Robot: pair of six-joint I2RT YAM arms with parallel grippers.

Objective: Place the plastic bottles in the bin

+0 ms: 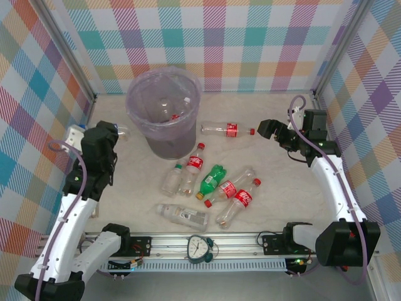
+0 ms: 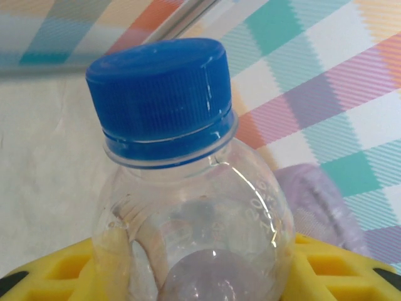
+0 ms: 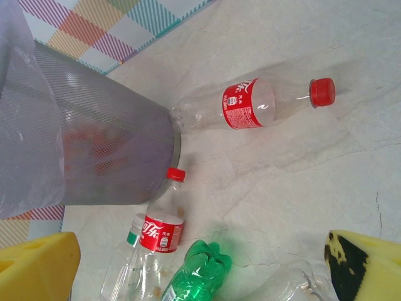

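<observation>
The left gripper (image 2: pixel 200 279) is closed around the body of a clear blue-capped bottle (image 2: pixel 191 200), its yellow fingers (image 2: pixel 56 276) pressing on both sides just below the shoulder. In the top view this bottle lies crosswise in the gripper at the left side of the table (image 1: pixel 285 182), near the checked wall (image 1: pixel 37 88) and a little left of the bin (image 1: pixel 135 94). The right gripper (image 1: pixel 268 129) stands wide open with nothing between its yellow fingers (image 3: pixel 366 263), hovering just beside the red cap of a red-labelled bottle (image 1: pixel 227 130) that lies on its side with its base touching the bin. The bin, lined with a lilac bag, stands at the far middle of the table, and at least one clear bottle (image 1: pixel 178 111) lies inside it. In front of the bin the other bottles lie loosely grouped: a second red-labelled bottle (image 1: pixel 195 164) with its cap towards the bin, a clear bottle with a green neck ring beside it, a green bottle (image 1: pixel 212 180), two more red-labelled ones (image 1: pixel 241 200) to its right, and a clear one (image 1: pixel 182 215) nearest the arms.
</observation>
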